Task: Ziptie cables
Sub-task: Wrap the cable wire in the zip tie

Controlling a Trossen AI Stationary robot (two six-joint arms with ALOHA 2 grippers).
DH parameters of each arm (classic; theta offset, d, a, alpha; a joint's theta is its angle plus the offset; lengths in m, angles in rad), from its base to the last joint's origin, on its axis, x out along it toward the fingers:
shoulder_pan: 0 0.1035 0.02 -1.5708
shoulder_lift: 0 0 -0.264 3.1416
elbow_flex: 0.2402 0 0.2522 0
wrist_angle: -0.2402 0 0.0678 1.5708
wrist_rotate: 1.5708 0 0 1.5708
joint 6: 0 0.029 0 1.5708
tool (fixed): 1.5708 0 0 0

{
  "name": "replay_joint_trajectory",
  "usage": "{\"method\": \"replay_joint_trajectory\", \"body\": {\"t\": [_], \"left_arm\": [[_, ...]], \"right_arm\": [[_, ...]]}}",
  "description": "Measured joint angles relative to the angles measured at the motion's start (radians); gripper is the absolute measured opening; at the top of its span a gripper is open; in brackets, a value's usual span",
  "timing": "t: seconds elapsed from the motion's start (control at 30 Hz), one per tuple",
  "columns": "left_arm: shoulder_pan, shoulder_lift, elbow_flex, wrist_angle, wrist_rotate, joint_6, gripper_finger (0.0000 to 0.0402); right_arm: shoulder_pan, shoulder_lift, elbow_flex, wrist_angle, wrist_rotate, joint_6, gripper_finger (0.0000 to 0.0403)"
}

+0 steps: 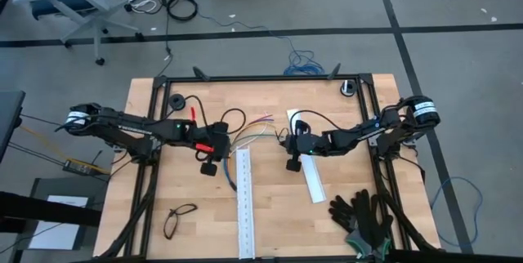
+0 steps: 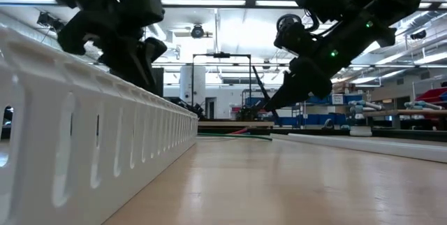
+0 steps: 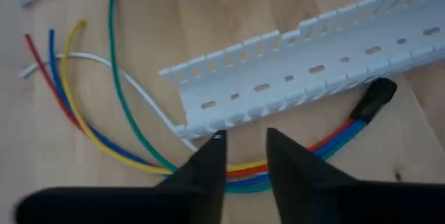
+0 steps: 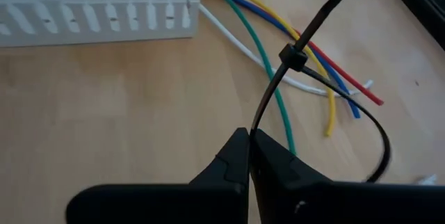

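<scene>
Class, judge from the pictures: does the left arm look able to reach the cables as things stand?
Probably yes. The left gripper hangs right over the cables, jaws slightly apart, with nothing between; the white rail lies just beside them.

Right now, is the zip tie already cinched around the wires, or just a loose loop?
Loose loop. The black zip tie is threaded through its head, held up by the right pincer, and the cables lie outside it on the table.

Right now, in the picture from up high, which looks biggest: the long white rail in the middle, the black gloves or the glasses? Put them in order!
1. The long white rail, clearly the longest.
2. The black gloves, a wide dark heap.
3. The glasses, smallest, as they spread only about half as wide as the gloves, so that gap is clear.
</scene>
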Motion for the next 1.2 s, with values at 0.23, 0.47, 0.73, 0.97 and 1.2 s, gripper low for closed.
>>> {"method": "replay_joint_trajectory", "body": {"t": [0.23, 0.47, 0.73, 0.97, 1.2], "left_arm": [[-0.049, 0.096, 0.0, -0.008, 0.003, 0.018, 0.0187], [-0.105, 0.239, 0.05, -0.05, -0.01, 0.168, 0.0198], [-0.113, 0.412, 0.119, -0.082, 0.003, 0.258, 0.0153], [-0.098, 0.444, 0.23, -0.241, -0.096, 0.165, 0.0014], [-0.038, 0.326, 0.261, -0.371, -0.478, 0.124, 0.0002]], "right_arm": [[0.012, 0.0, 0.0, 0.002, 0.0, 0.004, 0.0], [0.02, 0.0, 0.0, -0.002, 0.0, 0.014, 0.0], [0.048, 0.001, 0.0, -0.005, 0.0, 0.02, 0.0], [0.051, 0.001, 0.0, -0.007, 0.015, 0.007, 0.0], [0.038, 0.0, 0.0, 0.002, 0.123, -0.06, 0.0]]}}
